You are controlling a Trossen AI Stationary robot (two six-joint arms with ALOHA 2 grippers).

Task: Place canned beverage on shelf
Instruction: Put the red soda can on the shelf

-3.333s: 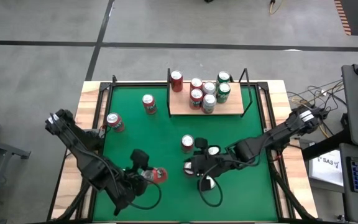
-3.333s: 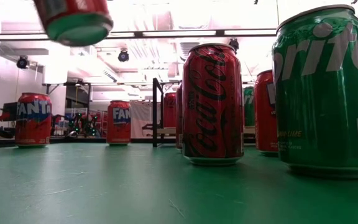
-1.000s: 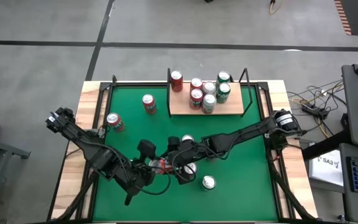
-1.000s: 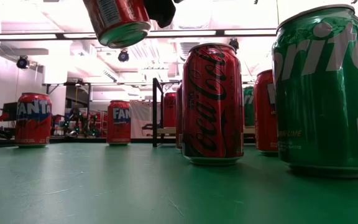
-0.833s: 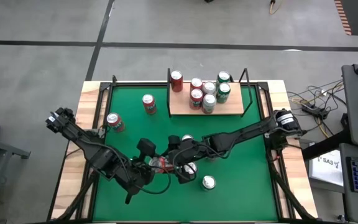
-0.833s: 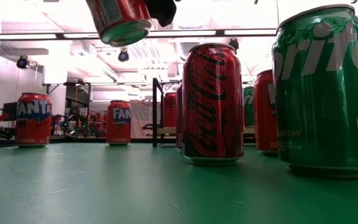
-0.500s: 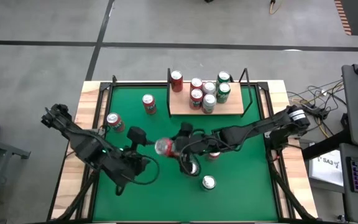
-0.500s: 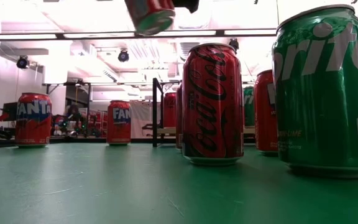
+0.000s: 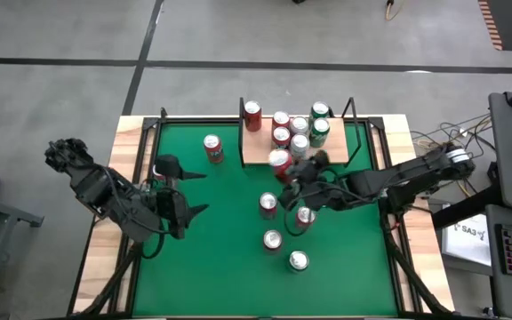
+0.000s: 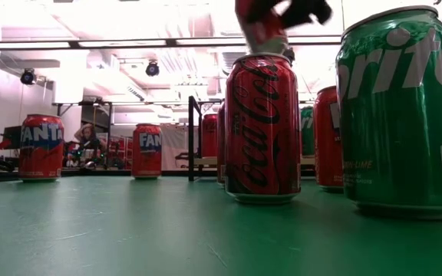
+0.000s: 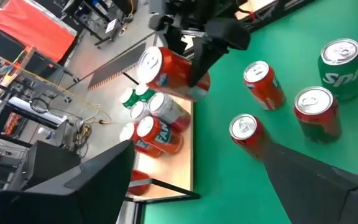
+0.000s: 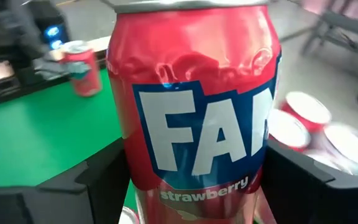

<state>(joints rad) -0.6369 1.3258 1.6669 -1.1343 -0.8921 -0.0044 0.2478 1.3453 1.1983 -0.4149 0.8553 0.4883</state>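
The wide green felt counter (image 9: 220,258) carries the small flat shelf of light tan wood with thin black uprights (image 9: 338,153) at its far edge, and the shelf's back is already crowded with a cluster of red, silver and green cans (image 9: 296,132). Only its right end and much of its left part are bare, so a held can set down carelessly could knock the cluster over or land half off the edge.

The right gripper (image 9: 293,171) has its fingers spread wide around a red strawberry Fanta can (image 9: 280,163), held in the air just over the shelf's front edge. In the left wrist view the Fanta can looks tilted; released like that, it would probably tip or roll.

3 loose red cans (image 9: 269,204) stand on the counter right under that arm, and a low sweep could clip them.

The left gripper (image 9: 183,191) hangs empty with fingers well apart, over the counter's left side.
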